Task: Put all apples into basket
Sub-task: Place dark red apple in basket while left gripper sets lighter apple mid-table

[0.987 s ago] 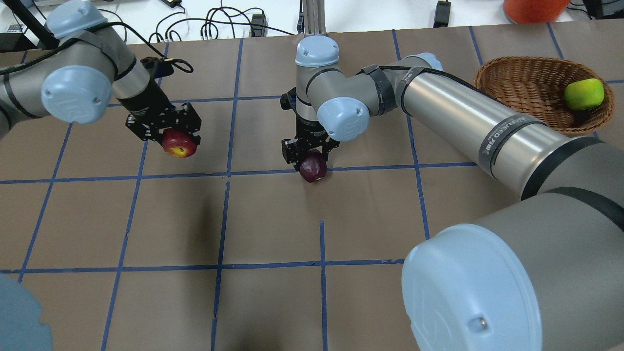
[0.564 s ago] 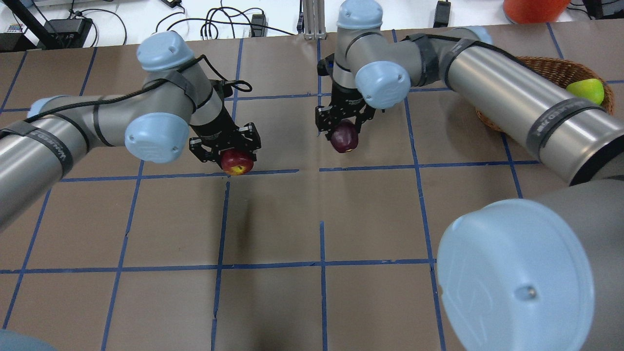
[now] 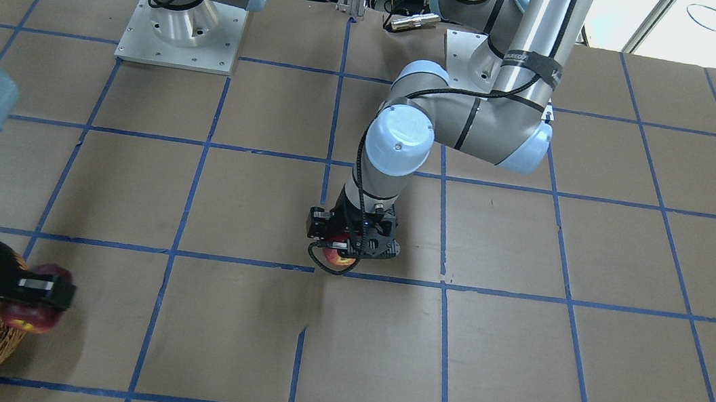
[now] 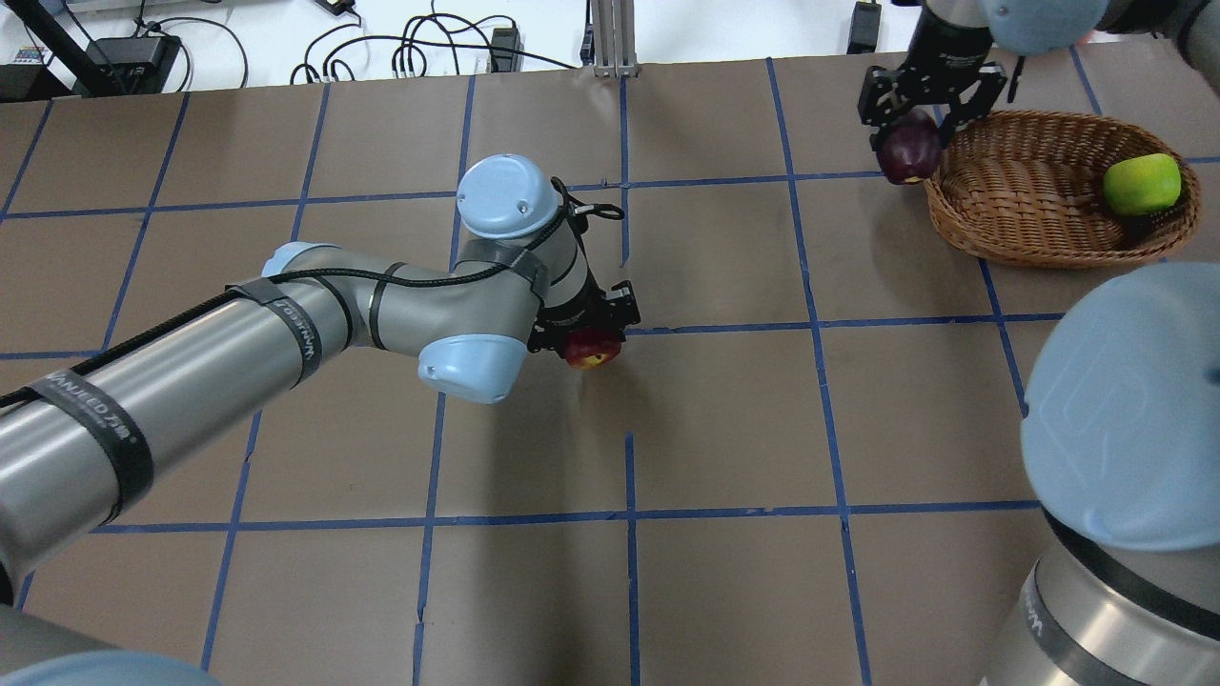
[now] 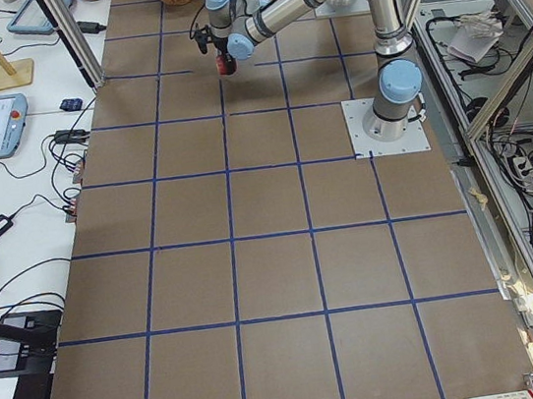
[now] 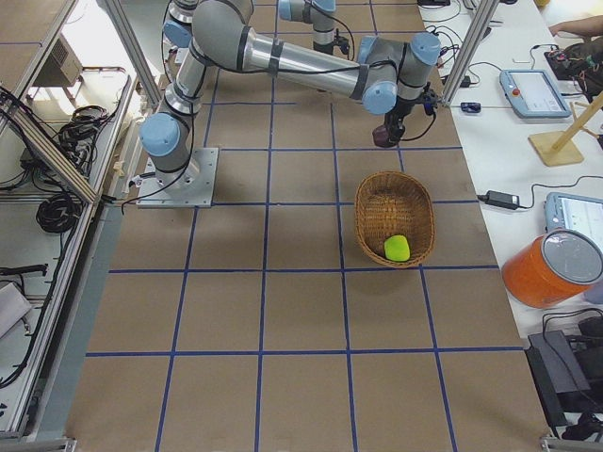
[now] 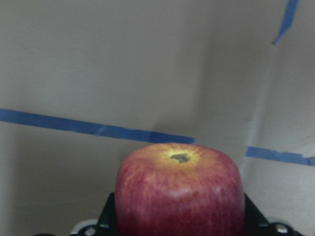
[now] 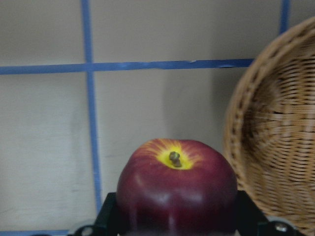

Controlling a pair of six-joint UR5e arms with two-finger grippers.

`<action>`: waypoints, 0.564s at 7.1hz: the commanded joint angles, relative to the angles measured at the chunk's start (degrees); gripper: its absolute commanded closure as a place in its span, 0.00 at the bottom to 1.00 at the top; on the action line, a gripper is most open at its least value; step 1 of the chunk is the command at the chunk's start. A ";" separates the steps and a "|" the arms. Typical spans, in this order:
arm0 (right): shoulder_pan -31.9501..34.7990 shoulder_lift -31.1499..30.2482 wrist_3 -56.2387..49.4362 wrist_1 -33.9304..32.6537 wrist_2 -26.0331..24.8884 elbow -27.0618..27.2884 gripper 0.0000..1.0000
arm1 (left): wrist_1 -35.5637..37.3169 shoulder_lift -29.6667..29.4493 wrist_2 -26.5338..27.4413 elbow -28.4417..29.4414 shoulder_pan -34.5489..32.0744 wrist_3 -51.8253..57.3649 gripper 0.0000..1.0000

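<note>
Apples update: the red apple point(image 4: 592, 349) is sitting squeezed between the black fingers of the left gripper point(image 4: 586, 335), which is pinching its sides, closed down to the apple's width. It's a blocky, flat-shouldered thing with dull streaky skin, and its yellowish dimpled end is facing the wrist camera. That bundle is hanging over the middle of the table, right by one of the blue tape lines point(image 4: 820, 325), well apart from the basket point(image 4: 1025, 224).

The right gripper point(image 4: 912, 133) is doing the same with the maroon apple point(image 4: 908, 152), fingers clamping both sides. This one is rounder and glossy, dark purple-red with a yellow starburst around the stem, also facing its wrist camera. It's hovering just outside the basket's rim, on the side toward the table's middle.

The basket is looking like light brown woven wicker, roundish and shallow with a tight ribbed weave. The green apple point(image 4: 1142, 184) is lying inside it against the wall farthest from the maroon apple, smooth and bright yellow-green. The tabletop is showing a matte brown, paper-like surface, gridded by the tape.
</note>
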 commanded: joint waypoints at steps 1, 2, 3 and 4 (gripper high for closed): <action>-8.24 2.20 -8.61 -0.57 -3.92 -1.10 1.00 | 0.57 -2.06 0.30 1.69 -1.74 -1.30 0.01; -11.16 3.44 -11.26 -1.35 -3.84 -1.27 1.00 | 0.04 -0.15 0.65 2.39 -1.04 -1.30 0.00; -12.23 5.36 -14.16 -5.63 -4.19 -0.93 1.00 | -2.75 1.96 0.66 3.97 0.10 -1.56 0.00; -13.72 7.64 -15.06 -8.54 -4.02 -1.01 1.00 | -10.34 4.68 0.48 7.20 2.55 -1.13 0.00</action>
